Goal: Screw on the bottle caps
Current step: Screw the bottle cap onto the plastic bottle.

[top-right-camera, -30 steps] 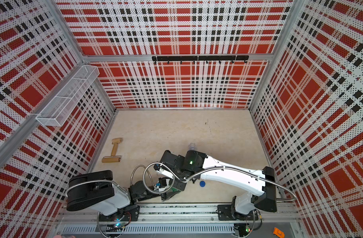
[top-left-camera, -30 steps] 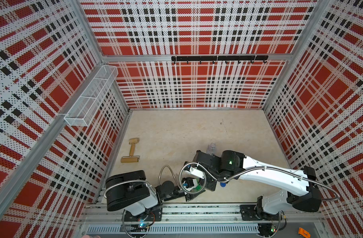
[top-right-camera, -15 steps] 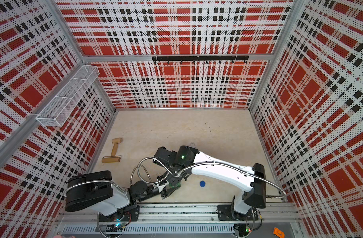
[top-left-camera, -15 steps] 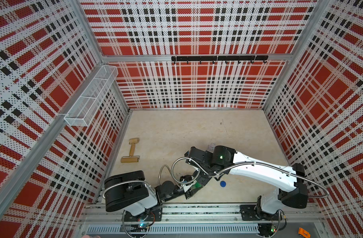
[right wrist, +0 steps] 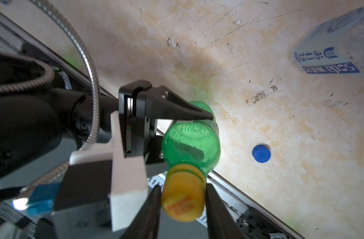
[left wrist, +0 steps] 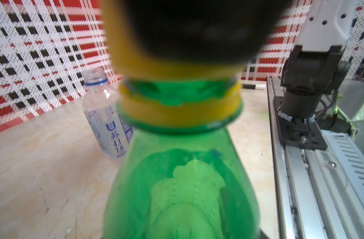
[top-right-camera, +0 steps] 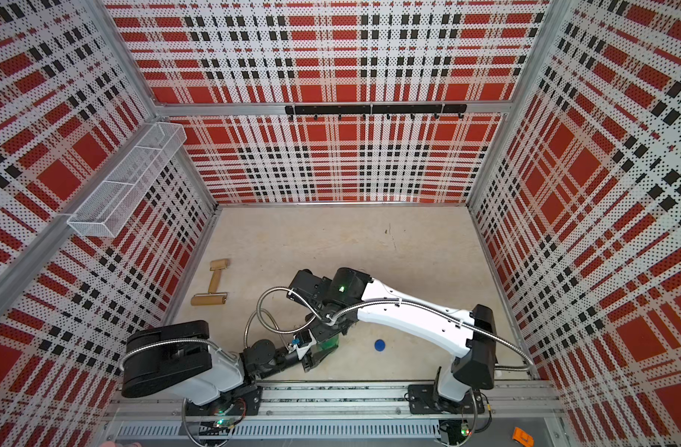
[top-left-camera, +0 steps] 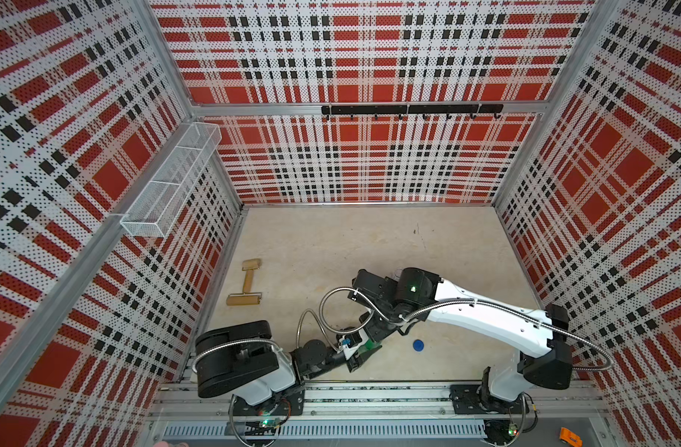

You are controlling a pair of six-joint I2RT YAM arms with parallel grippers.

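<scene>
Clutter is thin on the pale surface (top-left-camera: pixel 331 247): a wooden roller (top-left-camera: pixel 246 282) lies near the left wall, and a wire basket (top-left-camera: pixel 172 182) and a black hook rail (top-left-camera: pixel 408 109) hang on the plaid panels. The blue cap (right wrist: pixel 261 153) lies alone, apart from both bottles.

The left gripper (right wrist: pixel 204 136) clamps the green bottle (left wrist: pixel 177 186) by its body, close to the front rail (top-left-camera: pixel 370 398). The yellow cap (right wrist: pixel 183 207) sits on the bottle's neck, with green thread showing between it and the yellow ring below. The right gripper (right wrist: pixel 183 187) has a finger on each side of that cap. I cannot tell whether it is squeezing.

In both top views the right arm hides nearly all of the clear bottle (left wrist: pixel 106 124), which stands uncapped farther back. Its label reads "soda water" and "7.6", beside a U logo and Chinese characters. The cap's orange print and the green bottle's stamped code are not legible.
</scene>
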